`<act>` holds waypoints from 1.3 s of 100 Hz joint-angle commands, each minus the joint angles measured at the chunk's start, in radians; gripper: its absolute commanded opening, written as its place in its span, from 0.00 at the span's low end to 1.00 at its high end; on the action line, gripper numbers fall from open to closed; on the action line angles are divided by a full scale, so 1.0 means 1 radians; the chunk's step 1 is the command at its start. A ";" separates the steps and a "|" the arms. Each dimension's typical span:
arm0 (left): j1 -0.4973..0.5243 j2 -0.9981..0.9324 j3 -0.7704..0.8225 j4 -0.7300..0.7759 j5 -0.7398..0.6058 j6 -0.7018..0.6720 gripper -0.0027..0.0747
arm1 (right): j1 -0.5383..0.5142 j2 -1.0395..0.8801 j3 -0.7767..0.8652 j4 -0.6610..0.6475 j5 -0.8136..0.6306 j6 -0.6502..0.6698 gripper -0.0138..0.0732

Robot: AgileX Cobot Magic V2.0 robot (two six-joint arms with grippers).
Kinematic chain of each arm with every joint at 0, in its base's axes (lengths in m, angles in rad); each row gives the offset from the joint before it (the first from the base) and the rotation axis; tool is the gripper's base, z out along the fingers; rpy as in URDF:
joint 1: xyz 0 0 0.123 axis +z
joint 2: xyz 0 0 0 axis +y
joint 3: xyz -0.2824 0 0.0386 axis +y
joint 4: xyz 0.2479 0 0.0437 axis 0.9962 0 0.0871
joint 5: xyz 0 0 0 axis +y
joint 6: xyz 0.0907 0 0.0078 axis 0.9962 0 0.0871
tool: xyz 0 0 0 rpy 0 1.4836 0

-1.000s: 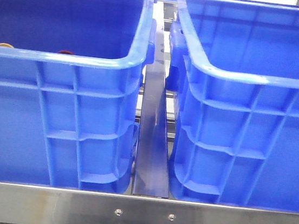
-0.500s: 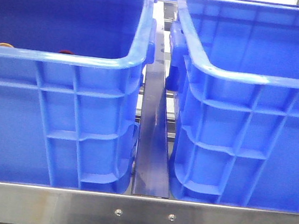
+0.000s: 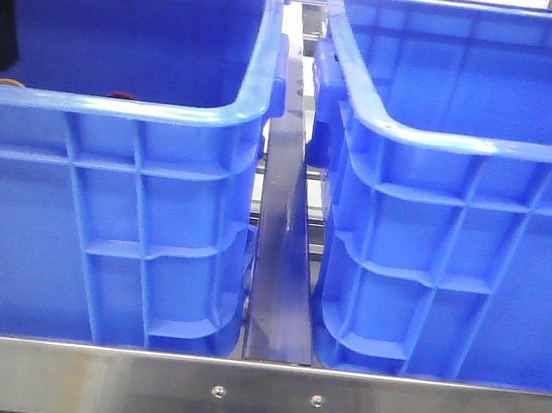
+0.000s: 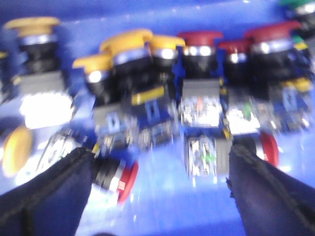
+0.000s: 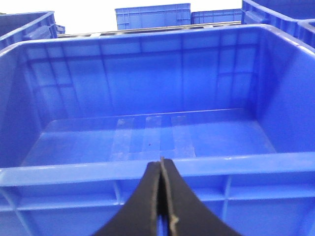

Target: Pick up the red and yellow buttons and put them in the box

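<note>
Several yellow-capped buttons (image 4: 125, 44) and red-capped buttons (image 4: 199, 42) on dark bases stand and lie on the floor of the left blue crate (image 3: 117, 106); the left wrist view is blurred. My left gripper (image 4: 157, 194) is open just above that floor, with buttons and bare floor between its fingers (image 4: 44, 191). A red button on its side (image 4: 123, 177) lies by one finger. In the front view only two caps, yellow (image 3: 7, 82) and red (image 3: 120, 96), peek over the rim. My right gripper (image 5: 161, 169) is shut and empty, outside the near rim of the empty right crate (image 5: 74, 172).
A dark part of my left arm (image 3: 1, 2) hangs inside the left crate at its far left. The right crate (image 3: 445, 142) stands beside it, with a narrow metal gap (image 3: 284, 268) between them. A steel rail (image 3: 263, 396) runs along the front. More blue crates (image 5: 152, 17) stand behind.
A dark part of my left arm has come into the front view at the top left, over the left crate. The crates and the two visible caps have not moved.
</note>
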 commanded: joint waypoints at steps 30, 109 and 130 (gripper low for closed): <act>-0.007 0.165 -0.168 0.012 0.042 -0.049 0.72 | 0.001 -0.016 0.005 -0.003 -0.083 -0.001 0.09; -0.012 -0.001 -0.081 0.014 -0.074 -0.029 0.09 | 0.001 -0.016 0.005 -0.003 -0.083 -0.001 0.09; -0.065 -0.165 0.030 0.001 -0.150 -0.003 0.09 | 0.001 -0.016 0.005 -0.003 -0.083 -0.001 0.09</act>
